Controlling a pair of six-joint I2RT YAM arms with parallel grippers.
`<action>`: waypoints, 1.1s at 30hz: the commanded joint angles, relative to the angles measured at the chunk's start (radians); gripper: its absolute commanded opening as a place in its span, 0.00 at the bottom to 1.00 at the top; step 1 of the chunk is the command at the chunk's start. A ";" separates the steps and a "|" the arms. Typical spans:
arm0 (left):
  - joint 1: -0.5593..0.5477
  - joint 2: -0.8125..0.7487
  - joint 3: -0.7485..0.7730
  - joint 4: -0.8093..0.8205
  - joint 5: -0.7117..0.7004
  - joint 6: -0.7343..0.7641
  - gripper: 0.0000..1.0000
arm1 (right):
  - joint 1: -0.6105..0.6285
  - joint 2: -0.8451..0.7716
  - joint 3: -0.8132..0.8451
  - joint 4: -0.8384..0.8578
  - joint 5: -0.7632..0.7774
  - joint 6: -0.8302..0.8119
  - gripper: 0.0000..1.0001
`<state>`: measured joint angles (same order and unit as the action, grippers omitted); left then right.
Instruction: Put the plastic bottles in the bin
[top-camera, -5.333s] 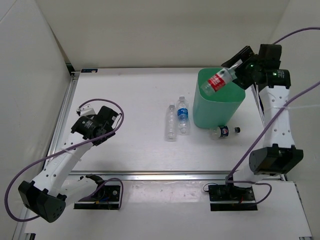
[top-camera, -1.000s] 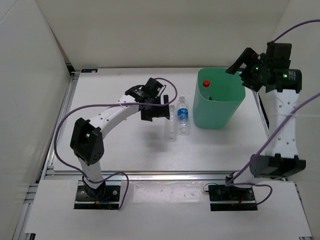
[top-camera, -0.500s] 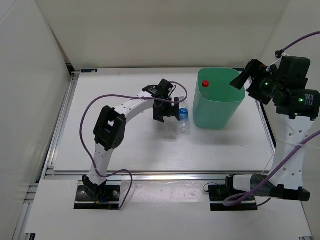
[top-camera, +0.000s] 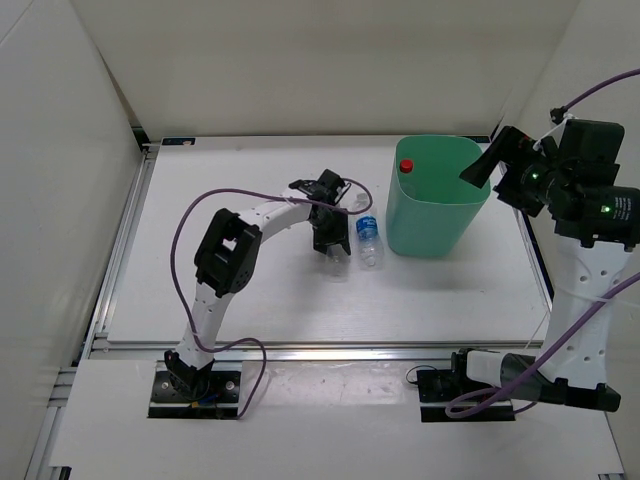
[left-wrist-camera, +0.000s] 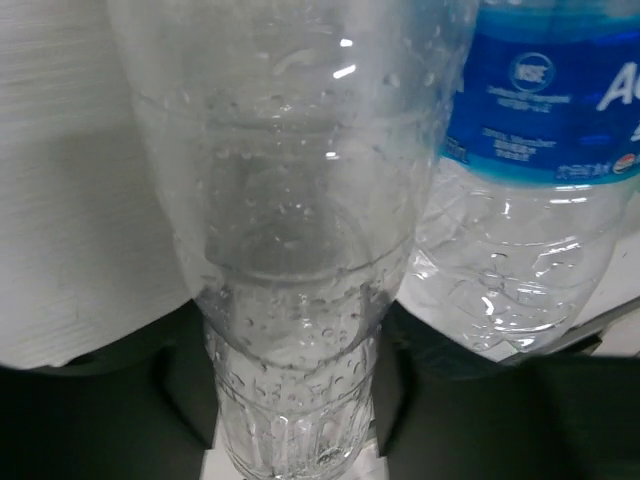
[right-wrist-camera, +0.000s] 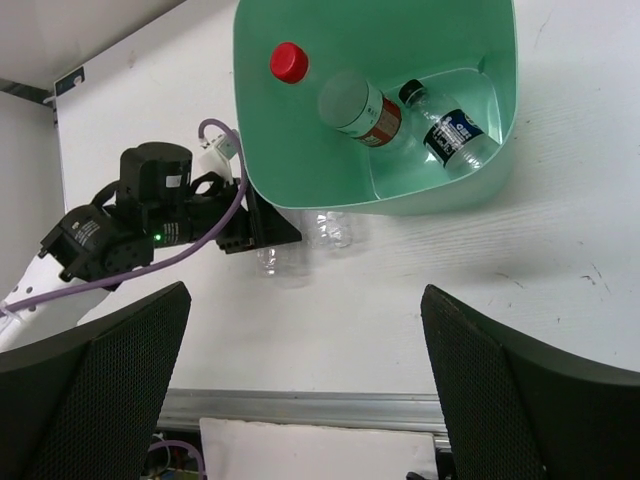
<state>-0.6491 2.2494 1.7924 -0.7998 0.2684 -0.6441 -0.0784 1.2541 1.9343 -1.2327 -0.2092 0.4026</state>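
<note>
Snugly inside left gripper, unlabelled bottle

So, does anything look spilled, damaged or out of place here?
Nothing stands out. The unlabelled bottle shows droplets on its wall, no spill shows on the table, and the mint-green bin stands upright.

Your counter carries the bin at its far right. Inside the bin are a mid bottle and, to its right, a corner bottle. Just left of the bin the labelled bottle lies on the counter. The unlabelled bottle lies just beside it on its left, between the fingers of your left claw. Your right claw hangs by the bin's right rim.
</note>
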 joint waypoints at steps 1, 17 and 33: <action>0.023 -0.097 0.005 -0.036 -0.060 -0.011 0.52 | -0.006 -0.042 -0.021 -0.004 -0.006 -0.021 1.00; 0.011 -0.219 0.666 0.173 -0.034 -0.071 0.47 | -0.006 -0.185 -0.239 0.081 -0.033 0.050 1.00; -0.179 0.027 0.731 0.418 0.012 -0.095 0.80 | -0.006 -0.249 -0.110 0.044 0.068 -0.018 1.00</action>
<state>-0.8219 2.3203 2.5214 -0.4103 0.2741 -0.7639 -0.0788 1.0210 1.7935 -1.2026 -0.1730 0.4187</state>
